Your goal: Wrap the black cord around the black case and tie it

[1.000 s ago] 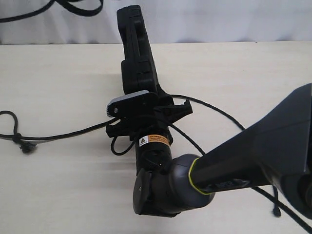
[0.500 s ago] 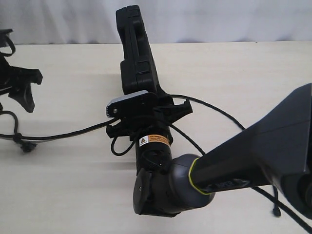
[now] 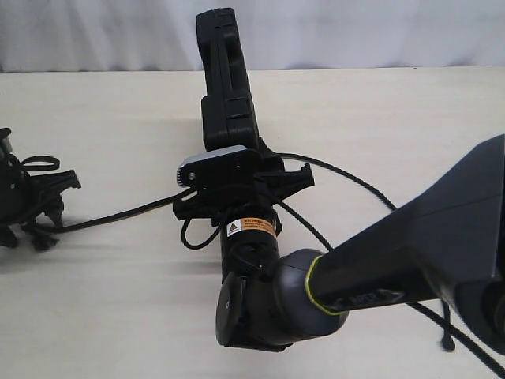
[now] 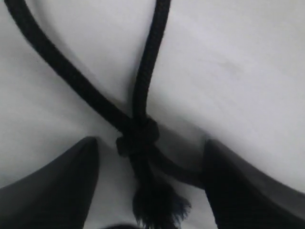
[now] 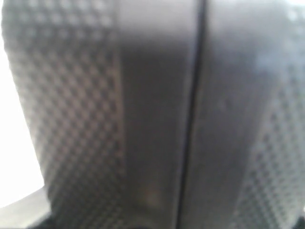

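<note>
- One flat matte black plastic case point(image 3: 227, 95) held up in the air above the pale desk point(image 3: 118, 300), clamped by the right hand point(image 3: 243, 188).
- One long black braided cord point(image 4: 147, 71); left hand point(image 4: 150, 145) spread open astride its knot.
- One orange-white label point(image 3: 251, 227) on the right arm, unreadable.

One small sticker point(image 3: 251, 227) is wrapped round the wrist of my right arm point(image 3: 410, 245), at 6 o'clock from the black case point(image 3: 227, 95) in the exterior view. Its 9 o'clock end is white and bears a black warning triangle point(image 3: 233, 230). The rest is an orange band point(image 3: 258, 226) with a line of dark print too small to read. Toward 4 o'clock on the same arm, pale lettering point(image 3: 361, 298) runs along the grey shell, but I cannot make out the letters. Neither wrist view gives me any readable writing.
</note>
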Tool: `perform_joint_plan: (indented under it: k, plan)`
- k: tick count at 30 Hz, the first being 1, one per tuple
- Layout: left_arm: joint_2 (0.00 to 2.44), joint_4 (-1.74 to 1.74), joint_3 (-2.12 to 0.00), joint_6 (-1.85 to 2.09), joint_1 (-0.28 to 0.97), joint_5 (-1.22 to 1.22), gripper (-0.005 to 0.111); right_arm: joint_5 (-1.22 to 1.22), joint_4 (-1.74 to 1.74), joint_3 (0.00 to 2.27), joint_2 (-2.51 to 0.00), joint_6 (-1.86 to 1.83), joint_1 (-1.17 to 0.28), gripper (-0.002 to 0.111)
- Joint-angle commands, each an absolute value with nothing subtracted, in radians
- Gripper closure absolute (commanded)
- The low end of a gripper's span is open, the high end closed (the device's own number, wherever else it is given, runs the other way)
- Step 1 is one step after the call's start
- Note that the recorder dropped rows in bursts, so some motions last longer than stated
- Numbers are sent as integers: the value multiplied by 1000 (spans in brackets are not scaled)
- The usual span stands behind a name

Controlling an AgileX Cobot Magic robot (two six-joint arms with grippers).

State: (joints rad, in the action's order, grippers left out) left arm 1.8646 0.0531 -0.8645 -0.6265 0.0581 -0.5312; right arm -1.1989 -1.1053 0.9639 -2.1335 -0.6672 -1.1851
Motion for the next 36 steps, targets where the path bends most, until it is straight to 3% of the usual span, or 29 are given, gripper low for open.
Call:
perform_joint_plan:
  k: [1, 3, 8, 14, 25, 28, 32, 36]
  plan:
    - [1887, 69, -863, -636, 57, -461, 47, -1221, -1083, 963, -2129, -666, -1176, 104]
    - [1887, 78, -863, -636, 46, -433, 50, -1221, -1083, 963, -2129, -666, -1176, 104]
    - [1887, 347, -863, -530, 46, -474, 107, -1221, -1084, 963, -2129, -669, -1176, 104]
    - [1663, 345, -863, -263, 56, -342, 107, -1221, -1084, 963, -2126, -674, -1176, 104]
    - [1438, 266, -863, 433, 432, -357, 107, -1221, -1103, 963, -2115, -721, -1176, 104]
    - [1441, 110, -868, 714, 439, -358, 107, -1221, -1099, 963, -2115, -719, -1176, 104]
    - [1538, 85, -1056, 719, 437, -587, 107, -1221, -1099, 959, -2115, -719, -1178, 104]
    - [1549, -127, -1163, 1017, 343, -734, 107, -1221, -1080, 940, -2115, -710, -1189, 104]
